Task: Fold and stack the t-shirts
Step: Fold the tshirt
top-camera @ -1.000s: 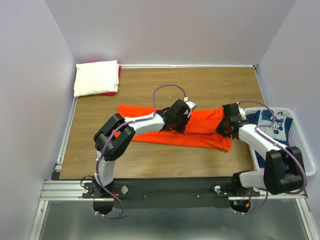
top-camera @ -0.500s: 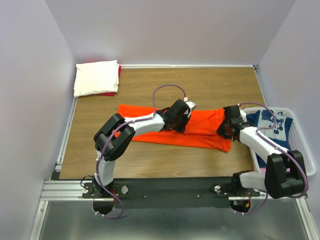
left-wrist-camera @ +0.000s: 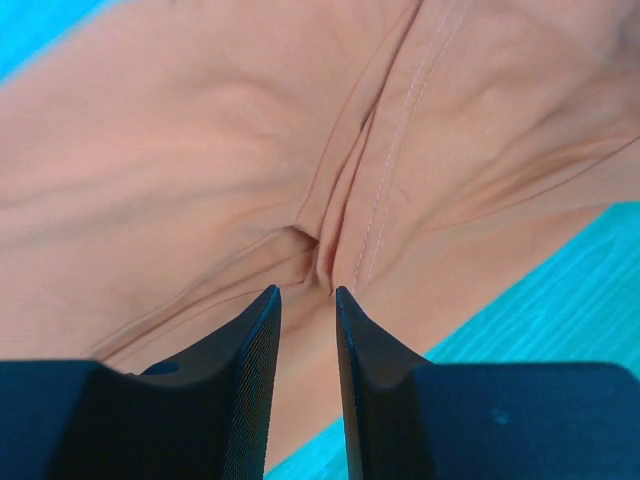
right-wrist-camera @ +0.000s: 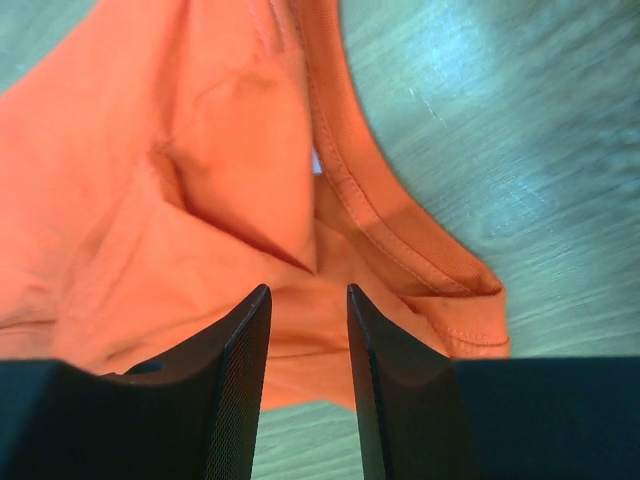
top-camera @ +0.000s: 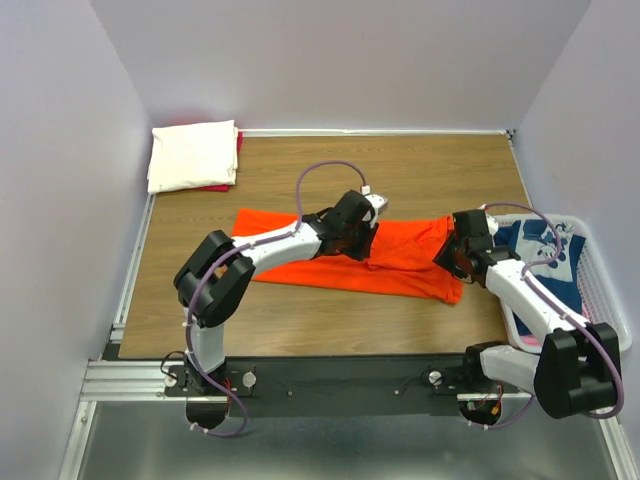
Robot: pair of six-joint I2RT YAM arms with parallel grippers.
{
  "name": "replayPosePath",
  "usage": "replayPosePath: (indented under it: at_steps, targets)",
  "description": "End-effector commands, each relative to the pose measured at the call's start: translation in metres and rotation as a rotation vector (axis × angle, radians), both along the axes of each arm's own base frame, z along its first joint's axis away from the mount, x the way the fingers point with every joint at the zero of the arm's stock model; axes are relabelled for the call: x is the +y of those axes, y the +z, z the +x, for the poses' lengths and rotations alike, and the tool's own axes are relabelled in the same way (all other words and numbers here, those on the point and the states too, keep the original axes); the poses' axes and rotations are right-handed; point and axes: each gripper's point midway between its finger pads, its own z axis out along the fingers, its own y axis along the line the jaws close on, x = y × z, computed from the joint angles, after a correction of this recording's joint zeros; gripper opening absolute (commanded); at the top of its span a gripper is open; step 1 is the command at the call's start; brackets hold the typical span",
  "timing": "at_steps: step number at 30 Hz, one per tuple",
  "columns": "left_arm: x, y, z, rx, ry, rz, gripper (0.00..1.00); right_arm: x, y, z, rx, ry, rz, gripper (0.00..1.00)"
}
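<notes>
A bright orange t-shirt (top-camera: 410,262) lies across the middle of the table as a long folded band. My left gripper (top-camera: 356,226) hovers over its middle, jaws apart; in the left wrist view (left-wrist-camera: 307,292) a pinched ridge of orange cloth (left-wrist-camera: 200,150) sits just ahead of the tips. My right gripper (top-camera: 455,252) stands open over the shirt's right end (right-wrist-camera: 200,150), where a stitched hem (right-wrist-camera: 360,190) curls beside the tips (right-wrist-camera: 308,290). A folded cream-white t-shirt (top-camera: 192,155) rests on a red-pink one (top-camera: 215,187) at the back left. A navy printed t-shirt (top-camera: 520,238) lies in the basket.
The white lattice basket (top-camera: 608,300) stands at the table's right edge, beside the right arm. Grey walls close in the back and both sides. Bare wood shows in front of the orange shirt and behind it.
Both grippers were shut on the orange cloth and have opened, letting it go. The left arm's elbow has swung left, and the right arm has drawn back slightly to the right.
</notes>
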Motion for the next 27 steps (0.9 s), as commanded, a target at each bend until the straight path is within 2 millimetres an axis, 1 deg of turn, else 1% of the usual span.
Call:
replayPosePath:
  at_steps: [1,2,3,4,5,6,7,8,9,10,11,12,13,14,15,16,18,19,21,22,23,24,26,27]
  targets:
    - [0.013,0.049,0.015,-0.08,0.03,-0.043,0.36,-0.001,0.031,0.011,-0.056,0.01,-0.01,0.44]
    - [0.017,0.051,0.018,-0.085,0.041,-0.038,0.36,0.001,0.034,0.014,-0.059,0.019,-0.004,0.44]
    - [0.027,0.049,0.021,-0.082,0.069,-0.007,0.36,0.003,0.038,0.018,-0.066,0.032,0.001,0.44]
    - [0.037,0.05,0.029,-0.088,0.096,0.007,0.36,0.007,0.046,0.026,-0.081,0.043,0.01,0.44]
    - [0.045,0.049,0.034,-0.09,0.117,0.024,0.36,0.01,0.049,0.03,-0.084,0.047,0.018,0.43]
    - [0.053,0.046,0.035,-0.079,0.132,0.042,0.36,0.014,0.044,0.034,-0.06,0.048,0.02,0.43]
    - [0.071,0.044,0.046,-0.087,0.182,0.07,0.36,0.02,0.046,0.037,-0.063,0.062,0.025,0.43]
    - [0.079,0.041,0.049,-0.081,0.195,0.078,0.36,0.024,0.053,0.045,-0.08,0.064,0.026,0.43]
    - [0.087,0.036,0.048,-0.068,0.207,0.095,0.36,0.03,0.048,0.049,-0.07,0.066,0.026,0.43]
    - [0.099,0.031,0.049,-0.059,0.223,0.113,0.36,0.038,0.051,0.054,-0.078,0.083,0.02,0.43]
    - [0.103,0.028,0.047,-0.054,0.225,0.124,0.36,0.042,0.045,0.054,-0.063,0.09,0.019,0.43]
    - [0.107,0.024,0.045,-0.049,0.23,0.135,0.36,0.046,0.044,0.056,-0.062,0.088,0.026,0.43]
    - [0.111,0.019,0.041,-0.04,0.229,0.147,0.36,0.05,0.036,0.059,-0.049,0.094,0.026,0.43]
    - [0.113,0.015,0.037,-0.027,0.229,0.152,0.35,0.052,0.033,0.06,-0.041,0.095,0.033,0.43]
    - [0.111,0.013,0.034,-0.014,0.223,0.142,0.34,0.053,0.03,0.063,-0.041,0.088,0.039,0.43]
    - [0.114,0.006,0.029,0.003,0.224,0.15,0.33,0.053,0.021,0.063,-0.02,0.086,0.034,0.43]
    - [0.117,-0.005,0.02,0.032,0.23,0.152,0.32,0.053,0.014,0.066,-0.012,0.08,0.029,0.43]
    - [0.118,-0.009,0.017,0.04,0.233,0.155,0.32,0.052,0.007,0.066,0.005,0.077,0.023,0.43]
    - [0.117,-0.016,0.012,0.051,0.235,0.156,0.31,0.052,0.0,0.067,0.021,0.074,0.015,0.43]
    - [0.119,-0.023,0.008,0.064,0.234,0.166,0.31,0.052,-0.003,0.069,0.023,0.074,0.012,0.43]
    - [0.119,-0.025,0.005,0.068,0.231,0.169,0.31,0.051,-0.012,0.069,0.044,0.069,0.001,0.43]
    - [0.12,-0.031,0.002,0.075,0.239,0.177,0.31,0.051,-0.013,0.072,0.042,0.069,-0.003,0.43]
    - [0.119,-0.037,-0.002,0.086,0.243,0.18,0.3,0.05,-0.02,0.074,0.053,0.063,-0.015,0.43]
    - [0.118,-0.04,-0.007,0.089,0.244,0.182,0.3,0.048,-0.028,0.076,0.067,0.063,-0.031,0.43]
